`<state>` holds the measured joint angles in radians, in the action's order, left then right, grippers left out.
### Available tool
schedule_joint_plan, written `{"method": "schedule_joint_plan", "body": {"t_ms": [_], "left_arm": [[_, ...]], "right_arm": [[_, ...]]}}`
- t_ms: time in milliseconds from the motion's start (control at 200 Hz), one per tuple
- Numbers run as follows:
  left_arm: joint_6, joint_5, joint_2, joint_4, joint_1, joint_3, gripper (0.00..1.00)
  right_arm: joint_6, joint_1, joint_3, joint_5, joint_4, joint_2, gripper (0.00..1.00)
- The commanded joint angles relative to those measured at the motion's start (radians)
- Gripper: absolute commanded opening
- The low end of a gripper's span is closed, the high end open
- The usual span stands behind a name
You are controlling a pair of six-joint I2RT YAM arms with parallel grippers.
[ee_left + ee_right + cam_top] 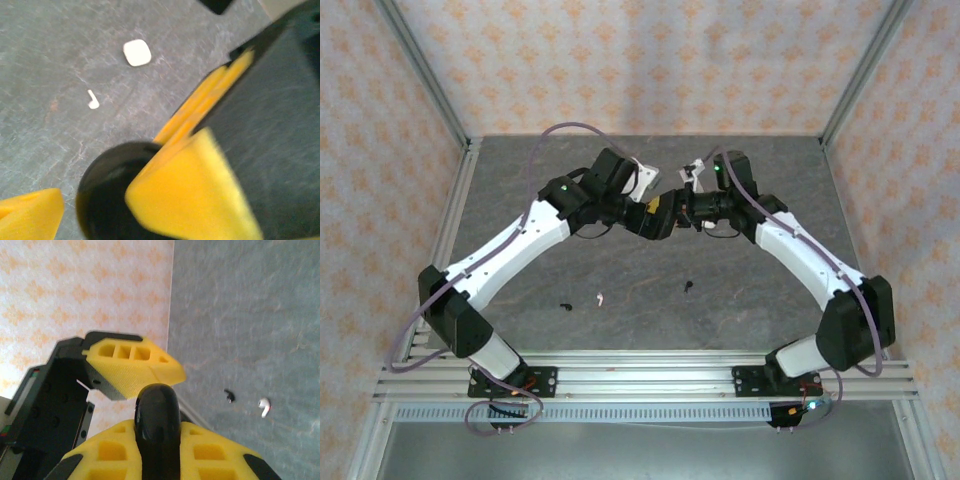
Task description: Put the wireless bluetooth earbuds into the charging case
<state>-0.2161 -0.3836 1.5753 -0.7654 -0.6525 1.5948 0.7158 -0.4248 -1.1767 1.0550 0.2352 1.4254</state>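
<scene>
The right fingers [210, 450] clenched the black case [156, 420] above the middle of the surface [650, 330] while the left fingers [30, 212] stood released around it, and the tiny, light, slippery-looking earbuds [600, 297] lay nearer, probably best pinched gently across their stems.

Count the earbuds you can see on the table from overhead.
3, in a loose row: the left black earbud, the white earbud just right of it, and the right black earbud farther right. Another may be hidden.
</scene>
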Motion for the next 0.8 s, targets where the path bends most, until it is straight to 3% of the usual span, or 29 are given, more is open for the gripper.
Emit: {"method": "schedule_joint_plan", "body": {"t_ms": [0, 145, 310, 490, 796], "left_arm": [[-0.166, 0.148, -0.086, 0.068, 0.016, 0.009, 1.00], [-0.377, 0.160, -0.173, 0.153, 0.072, -0.083, 1.00], [-0.508, 0.102, -0.312, 0.379, 0.093, -0.267, 0.96], [-0.521, 0.083, -0.400, 0.447, 0.095, -0.342, 0.83], [-0.551, 0.037, -0.356, 0.386, 0.105, -0.299, 0.74]], "right_arm": [[0.058, -0.006, 0.035, -0.153, -0.112, -0.061, 0.01], [0.164, -0.006, 0.110, -0.272, -0.279, -0.108, 0.01], [0.279, -0.006, 0.151, -0.278, -0.500, -0.106, 0.00], [0.264, -0.005, 0.103, -0.216, -0.523, -0.075, 0.00], [0.261, -0.005, 0.100, -0.187, -0.551, -0.090, 0.00]]}}
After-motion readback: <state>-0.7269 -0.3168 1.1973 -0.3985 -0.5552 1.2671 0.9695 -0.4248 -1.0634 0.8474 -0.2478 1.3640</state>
